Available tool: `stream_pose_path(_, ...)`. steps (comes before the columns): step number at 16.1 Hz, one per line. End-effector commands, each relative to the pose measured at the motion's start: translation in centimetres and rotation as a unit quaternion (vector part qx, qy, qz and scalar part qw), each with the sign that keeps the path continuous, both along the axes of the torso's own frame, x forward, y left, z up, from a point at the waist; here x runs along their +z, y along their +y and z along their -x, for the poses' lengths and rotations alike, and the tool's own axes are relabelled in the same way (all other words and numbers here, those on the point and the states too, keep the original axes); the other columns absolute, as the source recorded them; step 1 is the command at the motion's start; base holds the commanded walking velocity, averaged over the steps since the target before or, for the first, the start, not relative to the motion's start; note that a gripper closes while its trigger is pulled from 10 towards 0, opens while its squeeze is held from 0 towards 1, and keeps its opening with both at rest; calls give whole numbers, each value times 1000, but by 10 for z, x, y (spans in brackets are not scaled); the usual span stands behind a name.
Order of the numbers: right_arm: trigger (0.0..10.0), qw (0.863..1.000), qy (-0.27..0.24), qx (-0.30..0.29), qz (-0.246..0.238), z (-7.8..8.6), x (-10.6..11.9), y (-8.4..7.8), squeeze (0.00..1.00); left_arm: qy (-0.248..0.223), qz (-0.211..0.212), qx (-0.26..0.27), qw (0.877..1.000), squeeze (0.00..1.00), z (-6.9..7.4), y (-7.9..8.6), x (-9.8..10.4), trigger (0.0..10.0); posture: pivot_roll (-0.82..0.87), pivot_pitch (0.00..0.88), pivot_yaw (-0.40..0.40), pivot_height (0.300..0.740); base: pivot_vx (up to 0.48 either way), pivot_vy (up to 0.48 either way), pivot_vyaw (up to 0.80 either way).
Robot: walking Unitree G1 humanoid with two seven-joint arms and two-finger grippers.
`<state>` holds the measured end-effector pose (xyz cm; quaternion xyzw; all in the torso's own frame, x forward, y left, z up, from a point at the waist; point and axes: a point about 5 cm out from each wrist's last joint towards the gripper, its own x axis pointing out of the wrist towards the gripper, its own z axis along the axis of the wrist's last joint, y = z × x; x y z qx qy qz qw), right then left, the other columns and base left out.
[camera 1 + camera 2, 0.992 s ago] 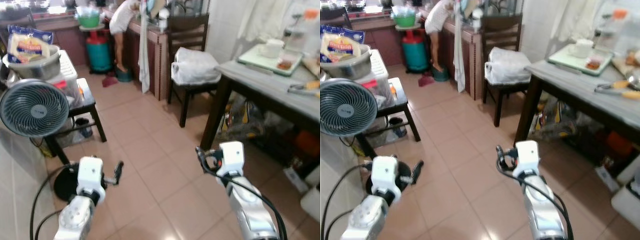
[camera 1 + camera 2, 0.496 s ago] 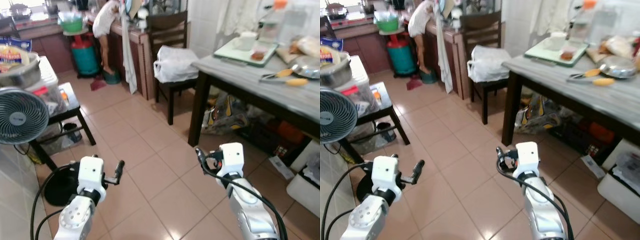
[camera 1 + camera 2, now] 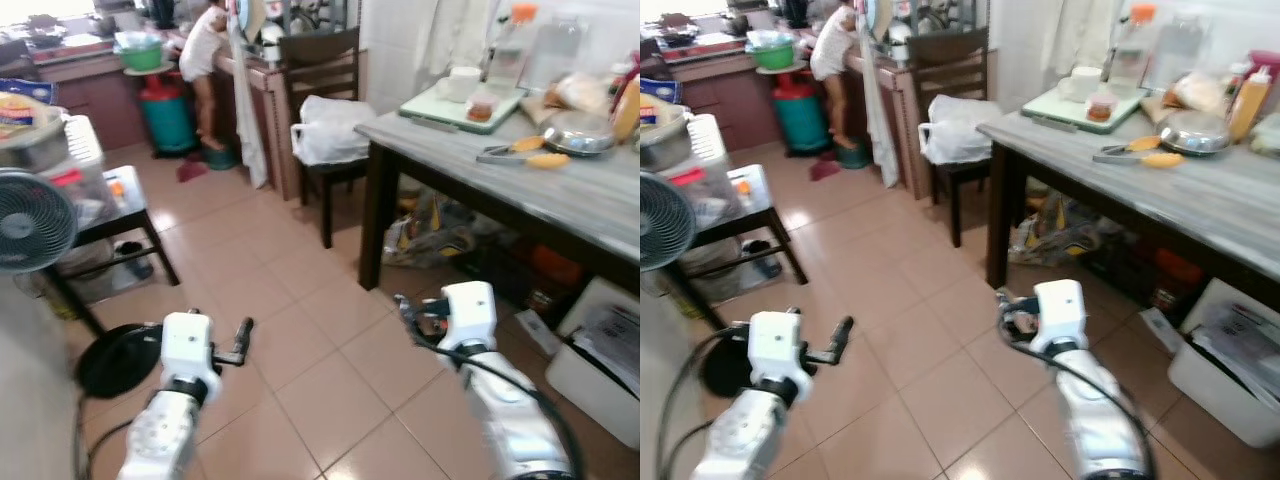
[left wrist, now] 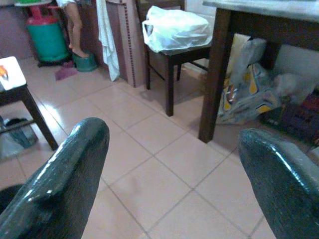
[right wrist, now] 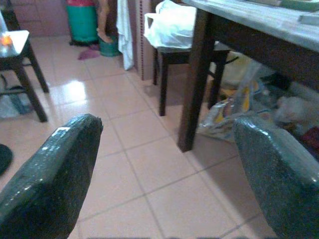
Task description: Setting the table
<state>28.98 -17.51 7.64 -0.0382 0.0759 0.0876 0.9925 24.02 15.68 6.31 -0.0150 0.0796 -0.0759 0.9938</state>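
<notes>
Nearest to us, the left gripper (image 4: pixel 164 169) and right gripper (image 5: pixel 164 174) are held at about table height over the tiled floor (image 3: pixel 300 330), fingers spread wide with nothing between them. We judge this carry posture suits an approach: both arms are forward and free, ready to reach once we stand at the table.

Left of us stands a fan (image 3: pixel 30 220) beside a low stool (image 3: pixel 125 205) loaded with containers.

Ahead and to the right stands the table (image 3: pixel 1200 200), grey-topped on dark legs. Its surface sits about level with both grippers but some way ahead, so we judge the present step to be walking closer. On the top lie a tray (image 3: pixel 1080 100) with a cup (image 3: pixel 1078 82), a steel pan (image 3: pixel 1195 130), tongs (image 3: pixel 1130 152) and a sauce bottle (image 3: pixel 1240 100). These lie loosely, not as place settings.

Bags (image 3: pixel 1070 235) and a white tub (image 3: pixel 1230 370) crowd the space under the table; we judge these a snag risk.

Beyond, a chair (image 3: pixel 325 110) holds a white bag (image 3: pixel 325 128). Farthest off, a person (image 3: pixel 205 60) stands at the counter.
</notes>
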Motion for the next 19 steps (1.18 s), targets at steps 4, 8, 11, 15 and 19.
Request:
stream_pose_path(4, 10000, 1000, -4, 18, 2, -8, 8, 3, 0, -4, 5, 23, 1000, 0, 2, 3, -1, 10000, -124, 0, -39, 740, 0, 0, 0)
stream_pose_path(8, 10000, 999, 2, 41, 10, -9, 9, 6, 0, -5, 16, 36, 999, 0, 3, -2, -3, 10000, -111, 0, -74, 740, 0, 0, 0)
stream_pose_path(11, 10000, 999, 5, 44, 9, -9, 8, 8, 0, -11, 25, 43, 999, 0, 5, -3, -3, 10000, -108, 0, -76, 740, 0, 0, 0)
stream_pose_path(15, 10000, 999, 6, 39, -4, -7, 4, 14, 0, -12, 11, 32, 999, 0, 4, -1, -1, 10000, -109, 0, -39, 740, 0, 0, 0)
stream_pose_path(19, 10000, 999, 7, 29, -10, -5, 1, 16, 0, -12, 5, 26, 1000, 0, 1, 4, 1, 10000, -117, 0, -15, 740, 0, -143, -575)
